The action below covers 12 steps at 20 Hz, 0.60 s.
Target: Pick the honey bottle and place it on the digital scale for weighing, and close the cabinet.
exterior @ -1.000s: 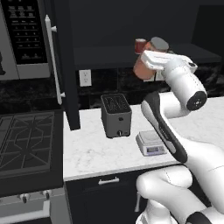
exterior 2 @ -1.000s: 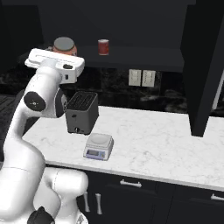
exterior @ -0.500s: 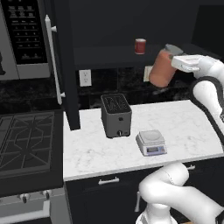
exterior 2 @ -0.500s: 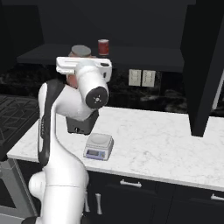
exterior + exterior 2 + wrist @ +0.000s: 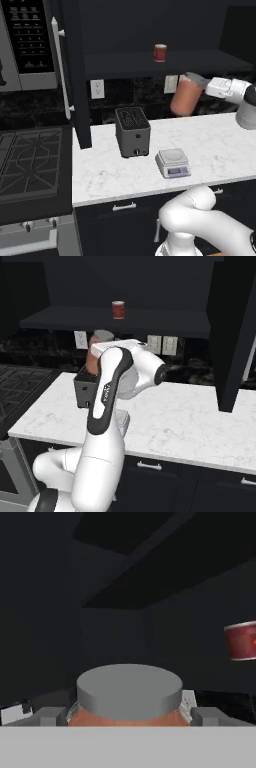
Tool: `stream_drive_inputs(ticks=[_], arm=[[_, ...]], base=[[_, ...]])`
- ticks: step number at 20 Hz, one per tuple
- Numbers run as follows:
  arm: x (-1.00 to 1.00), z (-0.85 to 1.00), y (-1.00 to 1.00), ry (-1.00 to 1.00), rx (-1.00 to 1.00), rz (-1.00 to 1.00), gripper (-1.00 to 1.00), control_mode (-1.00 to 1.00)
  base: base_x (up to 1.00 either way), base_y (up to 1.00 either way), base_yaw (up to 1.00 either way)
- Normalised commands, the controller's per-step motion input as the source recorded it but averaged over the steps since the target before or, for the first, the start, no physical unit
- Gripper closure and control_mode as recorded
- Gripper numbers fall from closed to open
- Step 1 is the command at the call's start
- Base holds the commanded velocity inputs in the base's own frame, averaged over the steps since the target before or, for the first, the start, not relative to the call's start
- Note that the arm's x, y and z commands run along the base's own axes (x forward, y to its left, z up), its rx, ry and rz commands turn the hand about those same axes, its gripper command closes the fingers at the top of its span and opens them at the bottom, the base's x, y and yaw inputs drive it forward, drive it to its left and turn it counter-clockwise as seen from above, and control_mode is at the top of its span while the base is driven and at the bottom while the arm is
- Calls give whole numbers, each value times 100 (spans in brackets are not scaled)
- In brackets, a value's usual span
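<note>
- Gripper (image 5: 196, 93) clamped on wide orange-brown translucent honey bottle (image 5: 184, 96) with grey lid, fingers closed against its sides; in the hand view, grey lid (image 5: 129, 689) sits between the two finger tips with orange body just below.
- Honey bottle held in the air, tilted, above the white marble counter (image 5: 215, 140) and in front of the dark backsplash, below the open shelf; not touching the counter.
- Seen from the right base view, honey bottle (image 5: 96, 355) partly hidden behind the white arm, above the dark boxy toaster (image 5: 85, 387).
- Small white-grey digital scale (image 5: 173, 162) with round plate and bluish display resting on the counter near its front edge, just right of the dark toaster (image 5: 132, 131); plate bare, well apart from the bottle.
- Dark upper cabinet door (image 5: 75, 75) with long silver bar handle (image 5: 62, 70) standing open, edge-on, left of the toaster; second dark door (image 5: 232, 331) open at right.
- Small red can (image 5: 160, 52) upright on the cabinet's inner shelf (image 5: 130, 62), also at right edge of the hand view (image 5: 242, 641).
- White outlet plate (image 5: 97, 89) on the backsplash.
</note>
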Motion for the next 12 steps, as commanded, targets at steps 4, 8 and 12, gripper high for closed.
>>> stream_drive_inputs(ticks=[4, 8, 12], arm=[[12, -29, 0, 17, -21, 22, 100, -100], [-2, -24, -12, -5, -22, 15, 100, -100], [-7, -87, -4, -33, -4, 21, 100, -100]], base=[[0, 0, 0], [0, 0, 0], [0, 0, 0]])
